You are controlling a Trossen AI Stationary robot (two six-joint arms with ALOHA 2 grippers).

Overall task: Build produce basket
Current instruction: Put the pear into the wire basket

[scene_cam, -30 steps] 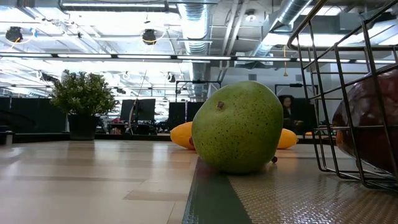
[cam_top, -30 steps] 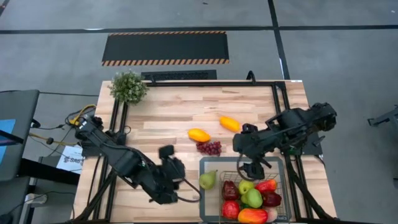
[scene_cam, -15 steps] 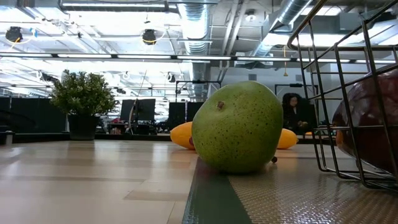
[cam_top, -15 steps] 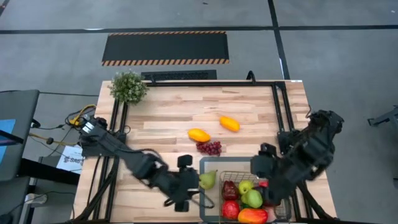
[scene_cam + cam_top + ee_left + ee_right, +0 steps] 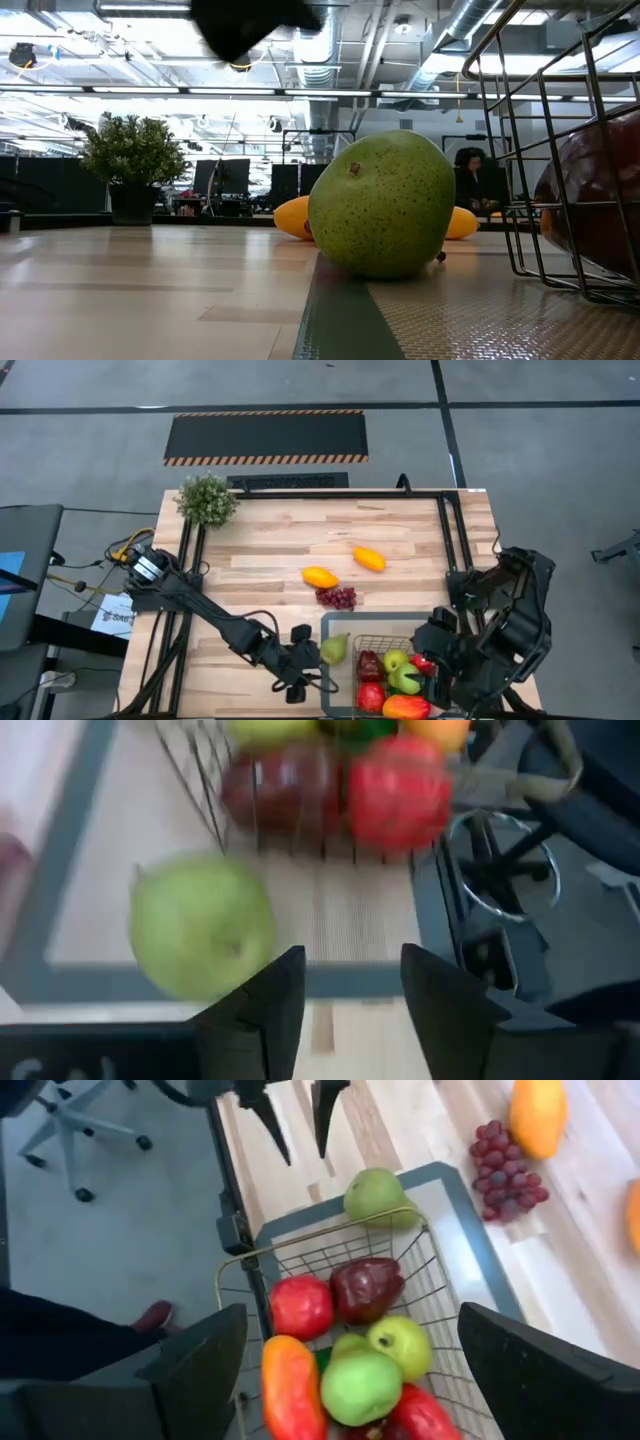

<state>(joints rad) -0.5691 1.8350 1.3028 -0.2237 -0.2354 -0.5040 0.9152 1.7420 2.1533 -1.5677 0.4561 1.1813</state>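
A: Entry. Describe the produce.

B: A speckled green pear (image 5: 334, 649) lies on its side on the flat grey rim of the basket (image 5: 340, 622), outside the wire mesh, at the rim's left edge in the high view. In the low view the pear (image 5: 383, 203) fills the middle, just beside the wire wall. Inside the mesh: a dark maroon fruit (image 5: 367, 1288), a red one (image 5: 300, 1306), two green fruits (image 5: 360, 1385), and an orange-red piece (image 5: 293, 1391) against the near wall. On the bare wood beyond the basket lie a purple grape bunch (image 5: 337, 598) and two orange-yellow fruits (image 5: 320, 577), (image 5: 369, 559), well apart from the basket.

A: Your claws?

B: My left gripper (image 5: 302, 662) hovers low just beside the pear, on the wood off the rim's left edge. Its fingers (image 5: 262, 1010) stand parted with nothing between them; the pear (image 5: 200, 927) sits off to one side of the gap, not touching. My right gripper (image 5: 345, 1365) hangs above the basket, fingers spread wide, empty.

A: Surroundings, obstructions?

B: A potted plant (image 5: 206, 499) stands at the far left corner of the table (image 5: 270, 540). Nothing lies between the left fingers and the pear. The mesh wall stands right behind the pear. A seated person (image 5: 470, 180) shows in the room behind.
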